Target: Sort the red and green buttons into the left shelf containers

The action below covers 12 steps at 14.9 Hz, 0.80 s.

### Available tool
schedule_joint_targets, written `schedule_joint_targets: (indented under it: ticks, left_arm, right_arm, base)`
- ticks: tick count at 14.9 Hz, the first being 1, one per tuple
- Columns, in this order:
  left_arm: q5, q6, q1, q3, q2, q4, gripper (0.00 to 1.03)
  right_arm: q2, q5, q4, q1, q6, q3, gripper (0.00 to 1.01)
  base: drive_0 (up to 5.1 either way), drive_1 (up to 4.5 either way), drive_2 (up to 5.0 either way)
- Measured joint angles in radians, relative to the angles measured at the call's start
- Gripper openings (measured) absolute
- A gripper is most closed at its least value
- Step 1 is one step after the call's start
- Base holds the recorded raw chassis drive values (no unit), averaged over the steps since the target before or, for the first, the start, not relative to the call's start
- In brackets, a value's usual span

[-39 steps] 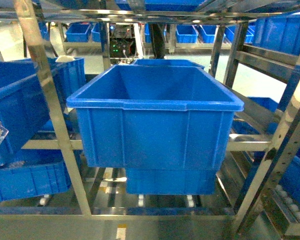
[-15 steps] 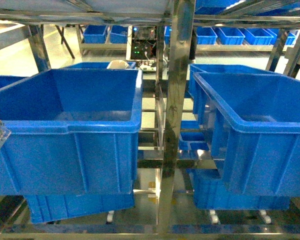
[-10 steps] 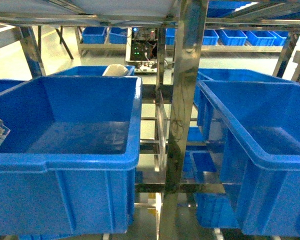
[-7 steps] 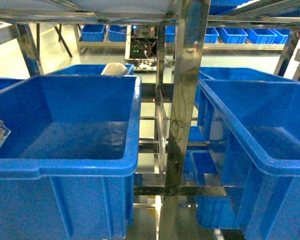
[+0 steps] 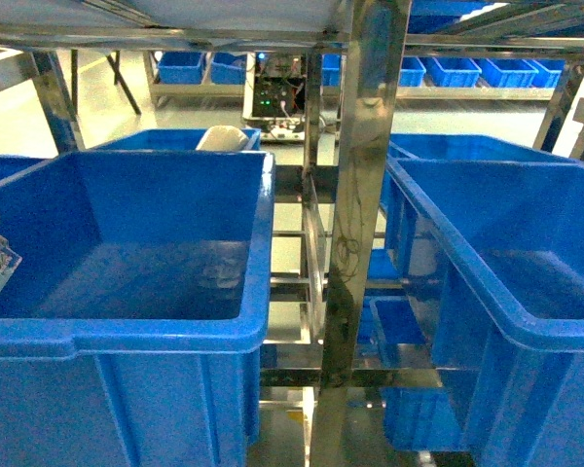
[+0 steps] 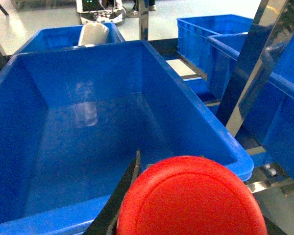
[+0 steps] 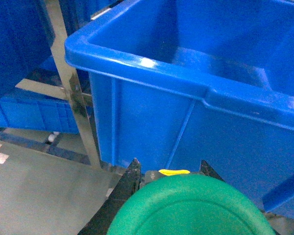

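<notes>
red button: the red domed-cap push button (image 6: 191, 196) fills the bottom of your left wrist view, sitting between the dark jaws of the left gripper (image 6: 186, 205), so I'd call that clamped on it.
green button: same deal on the other side, the green domed-cap push button (image 7: 188, 205) takes up the bottom of the right wrist view, held in the right gripper (image 7: 169, 196).
left tub: the big glossy blue plastic tub (image 6: 63, 63) on the left of the shelf looks bare inside as far as I can see, both in the wrist view and lower left of the head view (image 5: 127, 336). The red cap hangs right at its near rim, not really over the inside yet.
right tub: the second deep blue tub (image 7: 152, 63) is in the upper half of the right wrist view, and the green button is down in front of its outer wall, below the rim.
steel post: shiny upright shelf post (image 5: 355, 224) stands between the two tubs, mid frame in the head view.
progress: you've got both buttons picked and carried up to the shelf, but nothing's dropped. Both drops are still left, I reckon. The green one needs lifting over a rim first.
</notes>
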Motion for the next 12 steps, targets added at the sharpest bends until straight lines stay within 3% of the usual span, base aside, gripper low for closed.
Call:
schedule_joint_targets:
  ticks: [2, 5, 6, 9, 12]
  left_arm:
    - [0.000, 0.000, 0.000, 0.000, 0.000, 0.000, 0.26]
    - [0.000, 0.000, 0.000, 0.000, 0.000, 0.000, 0.26]
    - [0.000, 0.000, 0.000, 0.000, 0.000, 0.000, 0.26]
    - [0.000, 0.000, 0.000, 0.000, 0.000, 0.000, 0.26]
    - [0.000, 0.000, 0.000, 0.000, 0.000, 0.000, 0.26]
  right_arm:
    - [-0.073, 0.015, -0.080, 0.019, 0.002, 0.000, 0.27]
    - [-0.365, 0.056, -0.345, 0.122, 0.017, 0.007, 0.27]
    - [-0.364, 0.061, -0.341, 0.136, 0.026, 0.029, 0.27]
    - [-0.083, 0.041, -0.168, 0.070, 0.039, 0.203, 0.27]
    - [0.230, -0.002, -0.061, -0.020, -0.015, 0.321, 0.27]
  base:
    - [0.0, 0.00, 0.0]
    - [0.0, 0.00, 0.0]
    - [0.0, 0.00, 0.0]
    - [0.0, 0.00, 0.0]
    - [0.0, 0.00, 0.0]
